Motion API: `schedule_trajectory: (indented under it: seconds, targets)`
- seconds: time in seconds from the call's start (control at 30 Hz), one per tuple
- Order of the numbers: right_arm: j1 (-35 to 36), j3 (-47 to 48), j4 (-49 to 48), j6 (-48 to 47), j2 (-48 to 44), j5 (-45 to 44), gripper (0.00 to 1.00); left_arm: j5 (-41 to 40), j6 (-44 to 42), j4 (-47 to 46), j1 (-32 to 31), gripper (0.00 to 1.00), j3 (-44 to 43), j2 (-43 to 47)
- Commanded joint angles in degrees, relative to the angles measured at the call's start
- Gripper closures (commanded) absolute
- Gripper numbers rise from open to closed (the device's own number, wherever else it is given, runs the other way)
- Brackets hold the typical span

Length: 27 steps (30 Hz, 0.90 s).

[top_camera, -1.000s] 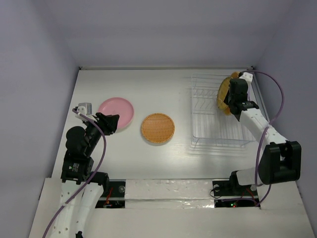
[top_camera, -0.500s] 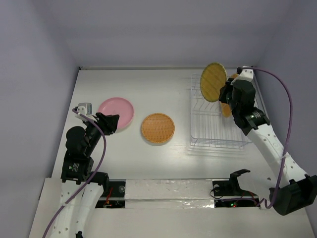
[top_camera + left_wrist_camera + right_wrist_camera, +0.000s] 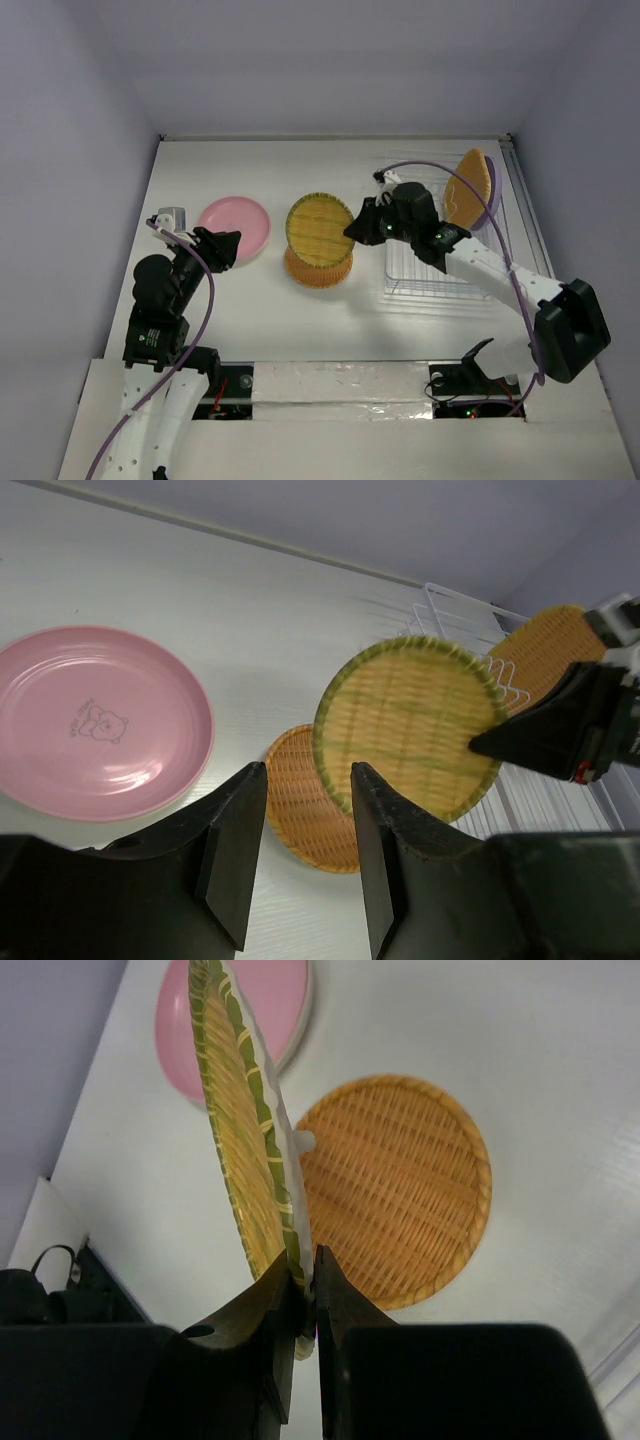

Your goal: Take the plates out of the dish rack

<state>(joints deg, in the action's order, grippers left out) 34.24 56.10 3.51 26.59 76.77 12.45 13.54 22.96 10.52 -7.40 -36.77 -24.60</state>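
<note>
R gripper [image 3: 305,1272]: jaws clamped on rim of yellow woven plate [image 3: 245,1140]. Plate is held on edge, tilted, off the table, over orange woven plate [image 3: 400,1200], which lies flat mid-table. L gripper [image 3: 308,780]: jaws apart, nothing btwn them, by near edge of pink plate [image 3: 235,222], flat at left. At right, the dish rack [image 3: 430,292] w/ golden woven plate [image 3: 468,187] upright at its far end.

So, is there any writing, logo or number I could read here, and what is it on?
Nothing can be read.
The pink plate carries a small bear drawing with a tiny line of lettering above it, too small to read.
No other text or sign shows.
</note>
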Motion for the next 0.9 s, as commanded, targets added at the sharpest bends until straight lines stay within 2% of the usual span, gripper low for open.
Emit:
schedule_trajectory:
  seconds: [0.0, 0.4, 0.6, 0.7, 0.83, 0.87]
  targets:
    - [0.5, -1.9, -10.9, 3.7, 1.4, 9.4, 1.0, 0.9, -0.1, -2.8, 0.3, 0.64, -0.8, -0.4]
    - [1.6, -4.9, -12.5, 4.4, 10.6, 10.5, 0.9, 1.2, -0.1, -2.9, 0.3, 0.64, -0.8, -0.3]
    - [1.6, -5.3, -13.1, 4.6, 12.3, 9.1, 0.84, 1.2, -0.1, -2.9, 0.3, 0.64, -0.8, -0.3]
    - [1.6, -5.0, -11.2, 4.2, 12.3, 6.6, 0.76, 1.1, -0.1, -2.9, 0.3, 0.64, -0.8, -0.2]
    - [1.6, -5.1, -9.3, 3.5, 11.6, 2.5, 0.57, 1.1, -0.1, -2.9, 0.3, 0.64, -0.8, -0.2]
    - [1.6, -5.1, -8.9, 3.5, 11.6, 1.7, 0.55, 1.2, -0.1, -2.8, 0.3, 0.64, -0.8, -0.1]
